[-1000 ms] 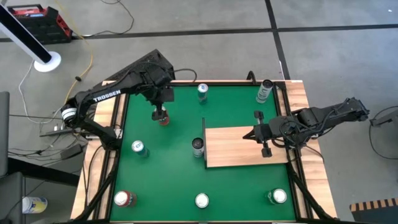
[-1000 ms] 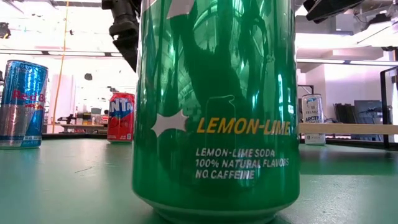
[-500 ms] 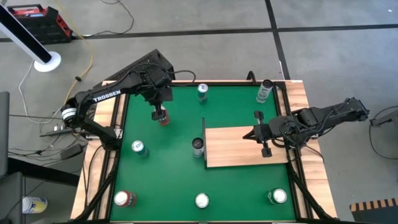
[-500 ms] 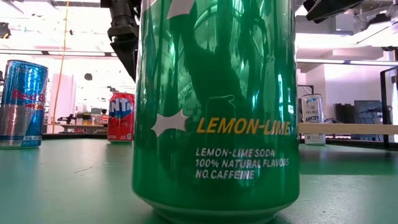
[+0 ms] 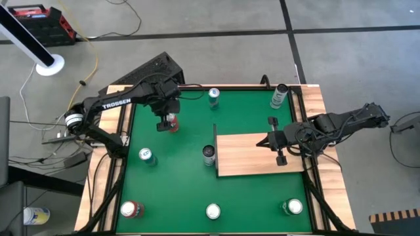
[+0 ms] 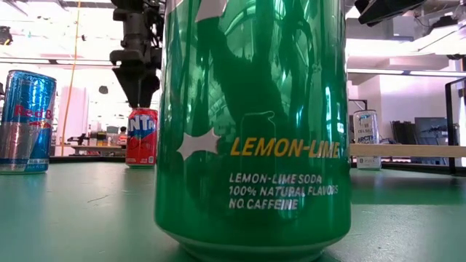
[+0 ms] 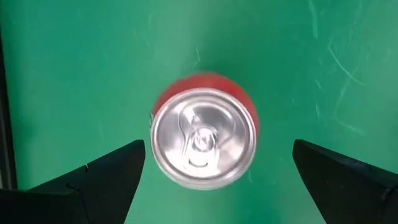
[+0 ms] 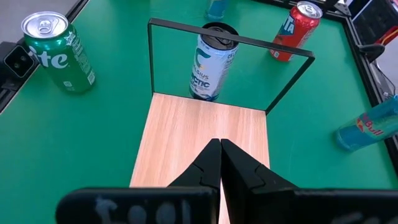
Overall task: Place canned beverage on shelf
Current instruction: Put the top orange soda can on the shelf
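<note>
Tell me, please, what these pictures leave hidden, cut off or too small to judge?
- Low view: the big green lemon-lime soda can blocks the table's middle; its top is cut off.
- Left wrist view: the red can with a silver lid shows no label.
- High view: the silver can tops at the near edge are too small to identify.

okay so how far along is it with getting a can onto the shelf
Done: nothing yet; the shelf is bare, with cans standing only on the green table.
In hand: the left gripper hangs open directly above the red can, fingers either side, not touching.
Left: lower, grasp, carry the can over and set it on the shelf. The right gripper waits shut over the shelf.
</note>
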`<move>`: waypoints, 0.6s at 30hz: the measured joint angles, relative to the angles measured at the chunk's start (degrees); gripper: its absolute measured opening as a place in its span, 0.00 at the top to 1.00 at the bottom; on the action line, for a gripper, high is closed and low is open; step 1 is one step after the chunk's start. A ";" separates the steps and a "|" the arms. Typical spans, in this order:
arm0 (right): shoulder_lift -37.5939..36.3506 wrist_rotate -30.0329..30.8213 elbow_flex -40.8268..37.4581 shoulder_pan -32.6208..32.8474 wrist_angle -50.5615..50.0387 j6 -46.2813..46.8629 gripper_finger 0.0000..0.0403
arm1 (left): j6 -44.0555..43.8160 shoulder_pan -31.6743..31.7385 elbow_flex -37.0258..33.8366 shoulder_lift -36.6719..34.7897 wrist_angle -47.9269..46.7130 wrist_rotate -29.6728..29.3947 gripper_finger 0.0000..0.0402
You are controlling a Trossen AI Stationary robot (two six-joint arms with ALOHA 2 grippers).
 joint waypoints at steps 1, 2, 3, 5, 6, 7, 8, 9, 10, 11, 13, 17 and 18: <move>0.00 0.00 0.00 0.01 0.01 -0.26 0.92 | -0.33 0.15 -0.24 0.00 0.62 0.02 0.02; 0.00 0.00 0.00 -0.01 0.00 -0.75 0.92 | -0.29 0.34 -0.28 0.00 0.97 0.04 0.02; 0.00 0.02 0.00 0.00 0.00 -1.08 0.92 | -0.12 0.43 -0.28 0.00 1.36 -0.04 0.02; 0.00 0.00 0.00 -0.01 0.00 -1.05 0.92 | 0.78 0.48 -0.28 0.00 2.18 -0.09 0.02; 0.00 0.01 0.00 -0.01 0.00 -1.05 0.92 | 1.20 0.47 -0.29 0.00 2.56 -0.06 0.02; 0.00 0.00 0.00 -0.01 0.00 -1.06 0.92 | 1.55 0.43 -0.30 0.00 3.03 -0.02 0.02; 0.00 0.01 0.00 0.00 0.00 -1.04 0.92 | 1.83 0.41 -0.30 0.00 3.45 -0.03 0.03; 0.00 0.00 0.00 -0.01 0.00 -1.04 0.92 | 1.86 0.39 -0.30 0.00 3.81 0.04 0.03; 0.00 0.02 0.00 -0.01 0.00 -1.04 0.92 | 1.86 0.39 -0.30 0.00 4.29 0.02 0.03; 0.00 0.00 0.00 0.01 0.00 -1.04 0.92 | 1.84 0.43 -0.30 0.00 4.77 -0.04 0.04; 0.00 0.01 0.00 -0.01 0.00 -1.04 0.92 | 1.53 0.43 -0.30 0.00 5.26 -0.06 0.04; 0.00 0.00 0.00 -0.01 -0.02 -1.04 0.92 | -0.27 0.43 -0.33 0.00 5.22 0.00 0.04; 0.00 0.00 0.00 -0.01 -0.02 -1.04 0.92 | -0.77 0.43 -0.57 0.00 5.50 0.11 0.04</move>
